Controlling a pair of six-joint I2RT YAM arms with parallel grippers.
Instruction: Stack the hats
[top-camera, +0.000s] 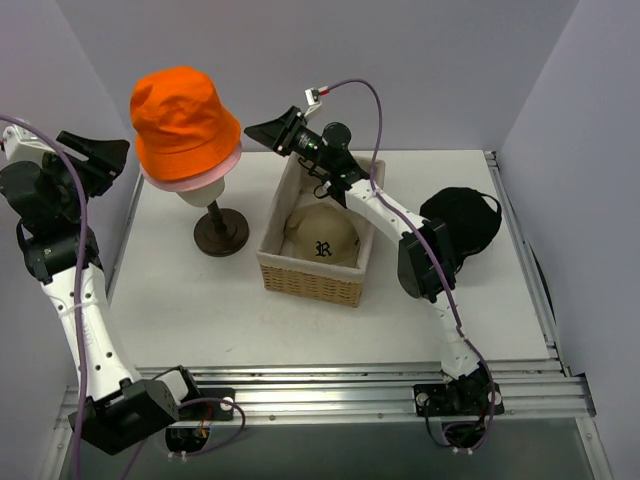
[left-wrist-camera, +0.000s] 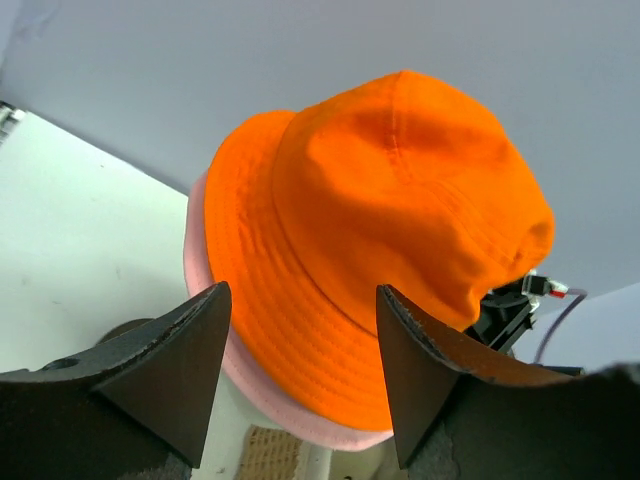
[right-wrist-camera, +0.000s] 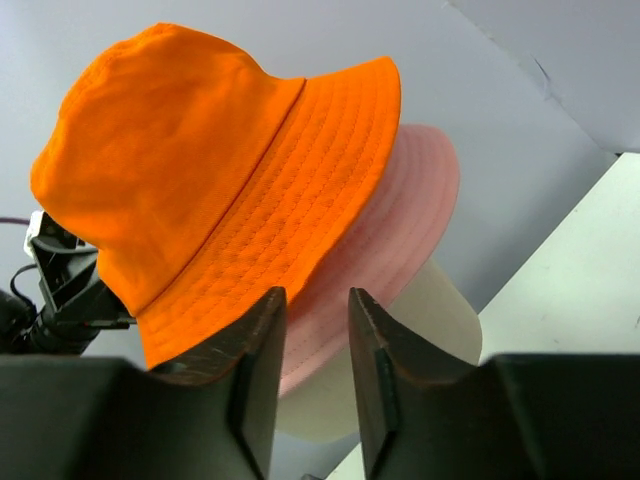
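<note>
A: What do we see of the hats?
B: The orange bucket hat (top-camera: 183, 118), bright with a stitched brim, sits over the pink bucket hat (top-camera: 200, 179), both on the mannequin head (top-camera: 197, 194). Only the pink brim shows. The tan cap (top-camera: 320, 238) lies in the basket (top-camera: 300, 283); the black cap (top-camera: 465, 215) is on the table (top-camera: 180, 310), far right.
A: Our grippers?
B: The left gripper (left-wrist-camera: 303, 370) gapes wide; the right gripper (right-wrist-camera: 317, 370) shows a narrow gap, gripping nothing.
</note>
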